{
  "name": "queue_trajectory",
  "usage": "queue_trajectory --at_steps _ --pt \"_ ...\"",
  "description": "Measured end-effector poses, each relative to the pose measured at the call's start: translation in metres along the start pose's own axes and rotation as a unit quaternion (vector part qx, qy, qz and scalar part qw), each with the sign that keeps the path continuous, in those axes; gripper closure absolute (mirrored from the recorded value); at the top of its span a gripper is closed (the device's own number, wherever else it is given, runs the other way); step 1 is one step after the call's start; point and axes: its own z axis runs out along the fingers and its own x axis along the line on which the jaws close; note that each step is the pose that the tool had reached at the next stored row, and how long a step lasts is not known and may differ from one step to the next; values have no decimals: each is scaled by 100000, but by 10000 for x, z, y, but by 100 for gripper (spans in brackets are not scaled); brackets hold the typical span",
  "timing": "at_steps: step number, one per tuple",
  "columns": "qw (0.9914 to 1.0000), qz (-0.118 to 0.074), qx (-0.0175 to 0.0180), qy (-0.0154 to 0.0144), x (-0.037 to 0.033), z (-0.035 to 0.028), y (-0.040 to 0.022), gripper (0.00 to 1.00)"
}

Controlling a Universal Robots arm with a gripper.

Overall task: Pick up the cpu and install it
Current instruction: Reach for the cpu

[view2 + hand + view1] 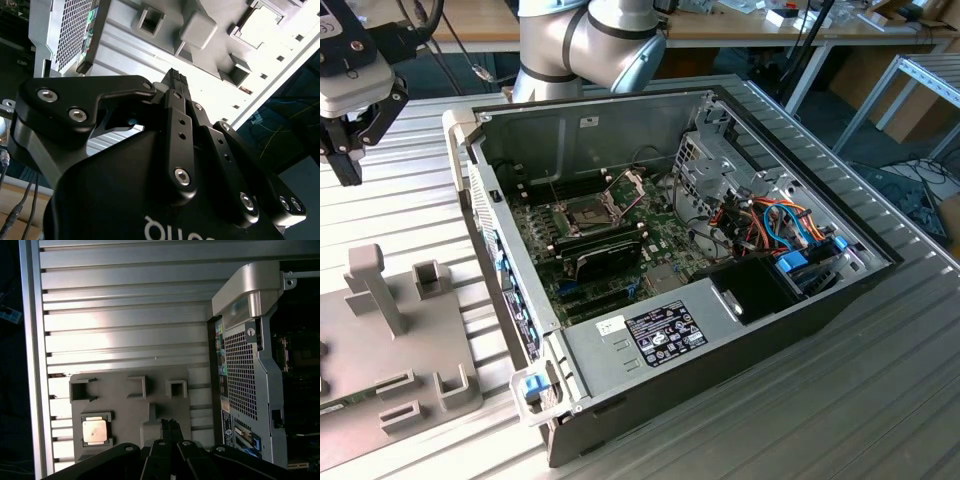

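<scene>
In the first wrist view you see the cpu [95, 430] lying in a recess of the grey fixture [125, 410], beside the open computer case [245, 375]. The gripper [170, 424] hangs clenched and empty above the table [125, 315].

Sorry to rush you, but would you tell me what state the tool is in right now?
Tool: closed, holding nothing; the cpu lies apart on the grey holder.

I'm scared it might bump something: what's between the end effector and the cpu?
In the first wrist view, nothing lies between the end effector and the cpu.
</scene>
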Motion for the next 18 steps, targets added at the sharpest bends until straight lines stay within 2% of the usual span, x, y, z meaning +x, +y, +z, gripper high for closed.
queue_trajectory --at_steps 6,16,18 --pt "100000 0 -1 -4 16 0 -1 89" --pt "100000 2 -1 -3 108 -3 -8 89" --pt "100000 -10 -2 -6 110 -2 -8 89"
